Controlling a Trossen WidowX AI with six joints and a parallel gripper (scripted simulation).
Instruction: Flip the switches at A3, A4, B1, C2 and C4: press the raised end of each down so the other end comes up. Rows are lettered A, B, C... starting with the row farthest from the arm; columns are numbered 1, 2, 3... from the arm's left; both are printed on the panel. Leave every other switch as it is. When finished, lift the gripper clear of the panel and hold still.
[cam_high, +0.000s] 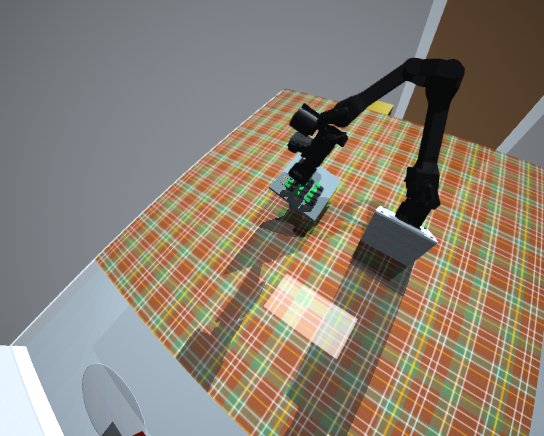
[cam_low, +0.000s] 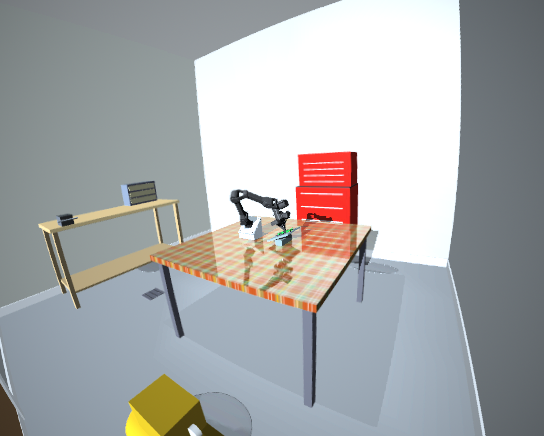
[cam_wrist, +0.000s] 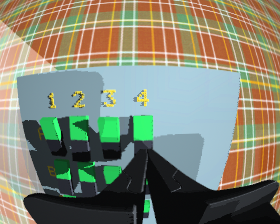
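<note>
Fingers (cam_high: 298, 174) (cam_low: 284, 227) are clenched with nothing in them, their tips side by side like one blunt poker. They are right by the end of switch A4 (cam_wrist: 143, 127) that is closer to the arm. I cannot tell if they touch it, as the tips hide that bit. The switches look small and hard, so I think each needs a short, firm push on its high end and no pinching. A4 should tip over like a little seesaw. The tips might slide off its smooth slope, or bump A3 (cam_wrist: 109, 129), so the push should go straight in. B1 (cam_wrist: 62, 170) is off by the left side, and the fingers hide most of row C. All of these sit on the blue panel (cam_high: 327, 181) (cam_low: 291, 231) (cam_wrist: 210, 100), which is tilted on a block. It looks stiff, but I can't tell how heavy it is. There is no need to take hold of it, and a hard shove on its rim might make it rock. In the top view the panel is in from the desk's (cam_high: 175, 210) (cam_low: 225, 270) upper left edge, closer to the top corner than to the left corner.
</note>
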